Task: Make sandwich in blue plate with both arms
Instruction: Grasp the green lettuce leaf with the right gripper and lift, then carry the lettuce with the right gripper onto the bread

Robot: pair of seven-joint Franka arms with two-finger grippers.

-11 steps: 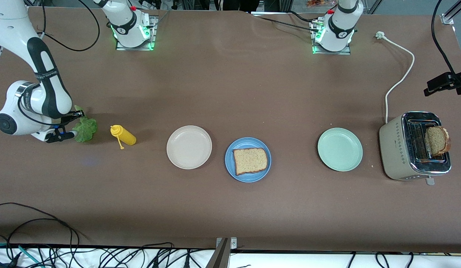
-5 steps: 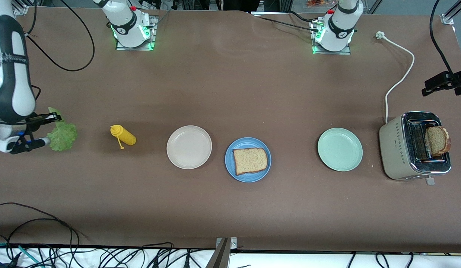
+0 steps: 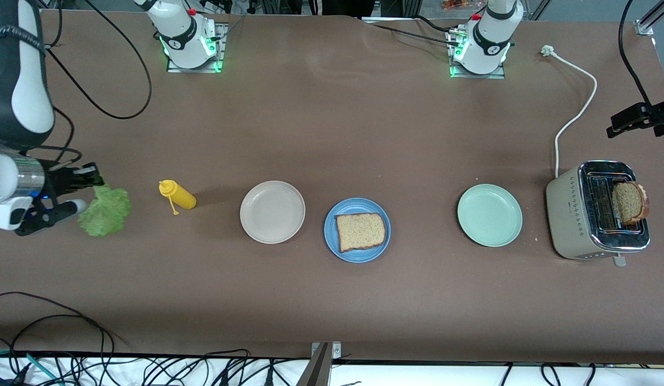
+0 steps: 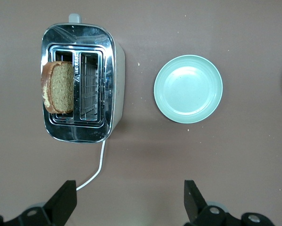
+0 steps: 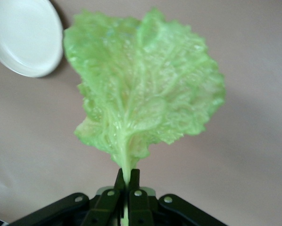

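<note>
Blue plate (image 3: 357, 230) at table centre, one bread slice (image 3: 361, 231) flat on it, so the bottom layer done. Lettuce (image 3: 104, 210) not yet there: pinched by its stalk in the right gripper (image 3: 69, 194), fingers closed tight on the stem in the right wrist view (image 5: 127, 186), leaf (image 5: 145, 84) hanging free above bare table at the right arm's end, roughly nine o'clock from the plate. Leaf likely clear of the tabletop, though hard to be sure from the front view.

Second slice (image 3: 630, 202) upright in the toaster (image 3: 597, 210), out at three o'clock from the plate at the left arm's end. Left gripper (image 4: 127, 200) high over that end, fingers wide apart and empty, toaster (image 4: 79, 84), its slice (image 4: 58, 86) and green plate (image 4: 188, 88) all below it in the left wrist view.

Between lettuce and blue plate: mustard bottle (image 3: 177, 195) standing upright, then white plate (image 3: 272, 212) just beside the blue one at nine o'clock. Green plate (image 3: 489, 215) at three o'clock, between blue plate and toaster.

About a third done by judgement. Left to do: lettuce across onto the slice, then the toaster slice lifted out and laid on top.
</note>
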